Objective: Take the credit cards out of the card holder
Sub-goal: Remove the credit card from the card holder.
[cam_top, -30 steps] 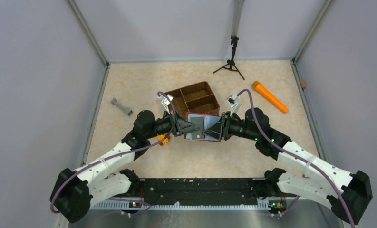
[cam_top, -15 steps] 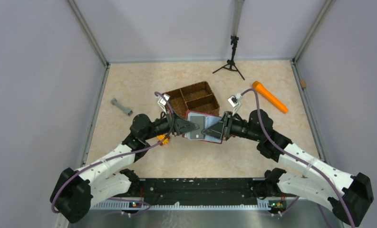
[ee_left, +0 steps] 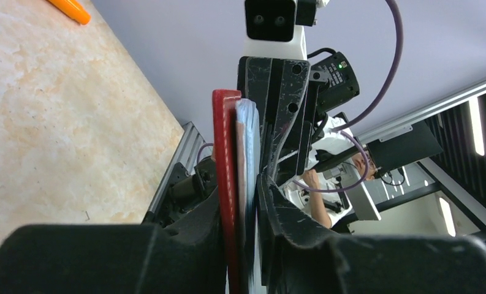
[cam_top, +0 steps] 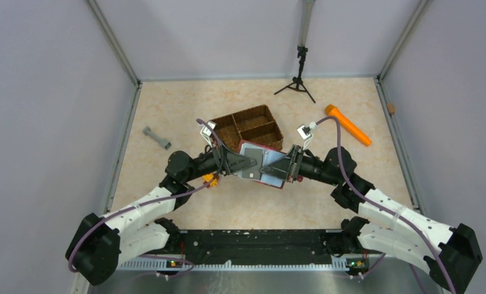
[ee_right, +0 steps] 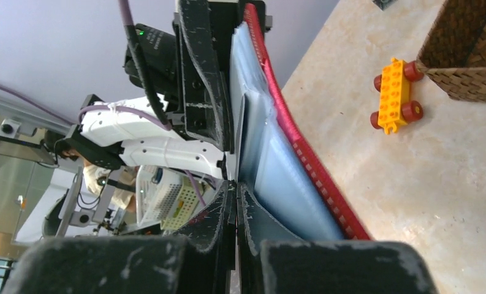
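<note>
The dark red card holder [cam_top: 260, 154] hangs open above the table between both arms, its pale blue pockets facing up. My left gripper [cam_top: 247, 164] is shut on its left side; the left wrist view shows the red cover [ee_left: 226, 153] and pale lining pinched between the fingers of that gripper [ee_left: 240, 190]. My right gripper [cam_top: 276, 166] lies over the right side, shut. In the right wrist view a thin dark edge, apparently a credit card [ee_right: 233, 211], sits between the pads of this gripper [ee_right: 234, 190], while the blue pocket [ee_right: 271, 159] lies just outside them. A grey card face [cam_top: 250, 174] shows near the left fingers.
A brown wicker divided basket [cam_top: 249, 127] stands just behind the card holder. A yellow toy car [cam_top: 210, 179] lies under the left wrist. An orange tool [cam_top: 347, 125] lies at the back right, a grey dumbbell-shaped piece [cam_top: 157, 138] at the left and a small tripod [cam_top: 299, 79] at the back.
My right gripper's jaws have closed. Both grippers have risen slightly and the card holder has tilted a little.
</note>
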### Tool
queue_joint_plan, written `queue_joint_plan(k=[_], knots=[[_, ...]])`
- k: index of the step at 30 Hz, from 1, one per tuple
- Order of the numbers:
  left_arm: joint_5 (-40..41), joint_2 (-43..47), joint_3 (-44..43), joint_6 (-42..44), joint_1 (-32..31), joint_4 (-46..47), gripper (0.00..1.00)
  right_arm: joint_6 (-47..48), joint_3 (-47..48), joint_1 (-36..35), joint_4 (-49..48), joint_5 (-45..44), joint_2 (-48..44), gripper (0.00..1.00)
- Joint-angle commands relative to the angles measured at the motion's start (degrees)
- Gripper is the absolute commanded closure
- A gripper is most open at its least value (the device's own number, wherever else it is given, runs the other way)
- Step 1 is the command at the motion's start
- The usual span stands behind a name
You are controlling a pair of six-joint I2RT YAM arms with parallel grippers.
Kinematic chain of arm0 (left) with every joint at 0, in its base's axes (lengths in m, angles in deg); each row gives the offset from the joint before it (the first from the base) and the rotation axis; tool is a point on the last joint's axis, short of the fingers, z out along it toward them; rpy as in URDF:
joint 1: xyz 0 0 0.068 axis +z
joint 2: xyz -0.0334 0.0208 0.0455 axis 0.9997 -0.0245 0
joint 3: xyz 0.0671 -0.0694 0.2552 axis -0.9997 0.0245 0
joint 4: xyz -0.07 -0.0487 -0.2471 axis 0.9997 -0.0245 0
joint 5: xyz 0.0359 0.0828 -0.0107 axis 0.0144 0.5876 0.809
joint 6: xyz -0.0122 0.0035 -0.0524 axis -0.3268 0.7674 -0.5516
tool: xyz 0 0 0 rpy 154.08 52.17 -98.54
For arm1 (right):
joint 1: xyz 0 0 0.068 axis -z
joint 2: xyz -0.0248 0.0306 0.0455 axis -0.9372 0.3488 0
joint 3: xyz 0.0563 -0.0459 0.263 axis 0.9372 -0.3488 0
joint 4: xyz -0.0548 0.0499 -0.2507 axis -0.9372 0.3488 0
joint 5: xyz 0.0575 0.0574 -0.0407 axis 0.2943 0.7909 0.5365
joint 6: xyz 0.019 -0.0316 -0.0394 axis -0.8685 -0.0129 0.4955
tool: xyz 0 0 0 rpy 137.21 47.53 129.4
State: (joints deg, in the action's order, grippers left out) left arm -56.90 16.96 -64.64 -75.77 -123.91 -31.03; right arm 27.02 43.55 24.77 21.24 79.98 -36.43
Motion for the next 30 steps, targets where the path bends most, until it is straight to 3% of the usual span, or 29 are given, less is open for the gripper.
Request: queue_joint_plan(k=[1,6,8,9,13,15,25,27,29,30], knots=[[-1.7,-0.2,0.8,0.0,-0.4,3.4,0.73,-0.8,1.5,-0.5,-6.0,-0.6,-0.9,1.00],[-1.5,0.8,1.2,0.3,-0.3,2.5,0.50,0.9,1.9,-0.1,3.7,-7.5,-3.9,1.00],[-1.6,0.7,1.6,-0.1,-0.3,3.3,0.48,0.6,1.4,0.2,5.5,-9.3,-5.3,1.00],[-1.6,0.5,1.9,-0.4,-0.3,4.1,0.50,0.3,1.1,0.4,5.7,-9.7,-5.9,1.00],[-1.7,-0.4,2.5,-1.7,-0.3,6.9,0.78,0.1,1.2,1.0,5.9,-8.9,-6.6,1.00],[-1.7,-0.7,2.6,-2.1,-0.3,7.5,0.86,0.1,1.3,1.3,6.2,-8.4,-6.6,1.00],[-2.0,-0.6,2.8,-2.9,-0.1,9.0,0.84,-1.3,-0.6,3.2,5.8,-7.0,-8.6,1.00],[-1.7,-0.4,3.0,-3.3,0.0,9.5,0.88,-1.6,-1.0,3.8,5.6,-6.6,-8.9,1.00],[-1.6,-0.4,3.1,-3.7,0.1,10.2,1.00,-1.9,-1.5,4.5,5.3,-5.8,-9.2,1.00],[-1.6,-0.4,3.1,-3.8,0.1,10.4,1.00,-2.1,-1.7,4.8,5.3,-5.4,-9.3,1.00]])
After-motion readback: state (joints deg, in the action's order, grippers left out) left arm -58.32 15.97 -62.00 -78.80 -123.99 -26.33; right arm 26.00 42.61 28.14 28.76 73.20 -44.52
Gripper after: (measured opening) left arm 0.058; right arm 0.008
